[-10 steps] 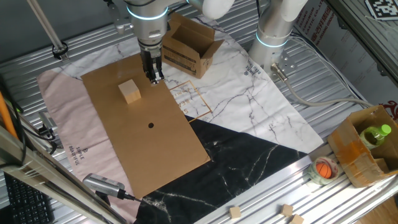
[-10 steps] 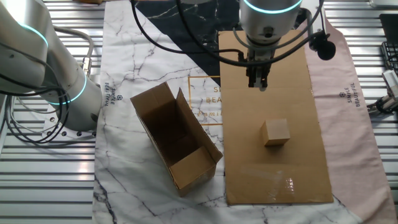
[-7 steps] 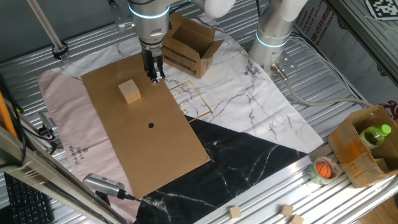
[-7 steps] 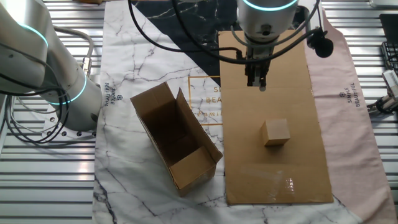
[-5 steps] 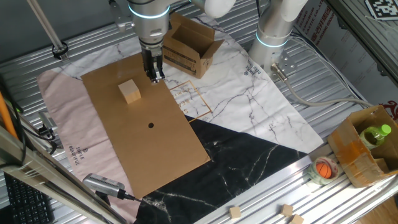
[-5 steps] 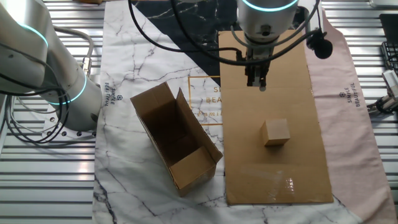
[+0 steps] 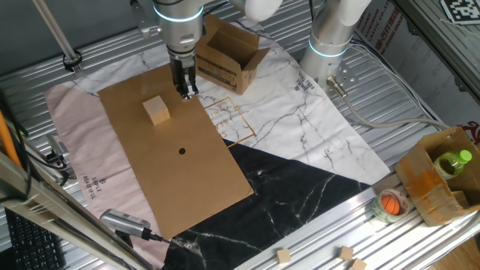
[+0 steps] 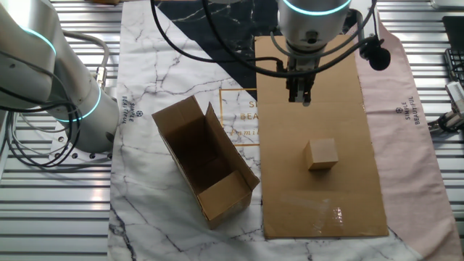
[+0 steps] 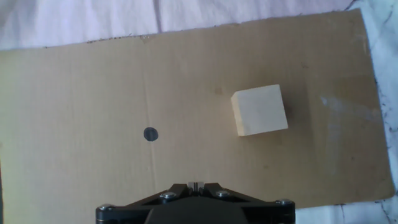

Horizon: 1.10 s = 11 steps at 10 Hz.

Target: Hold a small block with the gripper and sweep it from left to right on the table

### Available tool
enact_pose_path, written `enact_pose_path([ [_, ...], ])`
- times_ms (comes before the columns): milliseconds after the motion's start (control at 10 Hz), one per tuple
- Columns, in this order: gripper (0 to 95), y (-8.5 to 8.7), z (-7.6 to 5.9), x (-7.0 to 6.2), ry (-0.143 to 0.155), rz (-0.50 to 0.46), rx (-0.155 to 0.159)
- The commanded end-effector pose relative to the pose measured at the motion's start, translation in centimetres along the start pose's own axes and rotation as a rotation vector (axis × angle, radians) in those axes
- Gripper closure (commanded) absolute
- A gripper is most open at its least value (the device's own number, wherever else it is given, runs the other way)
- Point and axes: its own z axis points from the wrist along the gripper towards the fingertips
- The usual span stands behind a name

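The small block (image 7: 157, 110) (image 8: 321, 154) (image 9: 259, 110) is a light tan wooden cube lying free on the brown cardboard sheet (image 7: 172, 161). My gripper (image 7: 187, 94) (image 8: 302, 98) (image 9: 196, 185) hangs over the sheet near its edge, apart from the block and above it. Its two black fingers are pressed together with nothing between them. In the hand view the block lies up and to the right of the fingertips. A black dot (image 9: 150, 134) is printed on the sheet, left of the block.
An open brown cardboard box (image 7: 229, 56) (image 8: 206, 168) lies on the marble cloth beside the sheet. A second white arm column (image 7: 334, 34) stands behind. Pink cloth (image 7: 71, 142) borders the sheet. A box with a green bottle (image 7: 442, 176) and tiny cubes (image 7: 283, 256) sit at the table's (image 7: 315, 232) near edge.
The gripper has stayed still over the sheet; the block has not moved and the fingers stay shut.
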Motion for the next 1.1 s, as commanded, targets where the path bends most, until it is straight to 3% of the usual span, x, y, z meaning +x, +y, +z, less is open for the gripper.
enact_pose_path([
  [100, 95.0, 0.0, 0.0, 0.0, -0.001, 0.005, 0.005],
  [400, 95.0, -0.8, 0.0, -0.2, -0.002, 0.0, 0.007],
  [500, 95.0, -2.7, 0.6, -1.4, 0.002, -0.019, 0.004],
  [800, 95.0, -5.8, 1.8, -5.2, 0.019, -0.062, 0.012],
  [900, 95.0, -6.5, 1.5, -7.3, 0.034, -0.076, 0.011],
  [1100, 95.0, -6.9, 0.8, -10.1, 0.048, -0.109, 0.013],
])
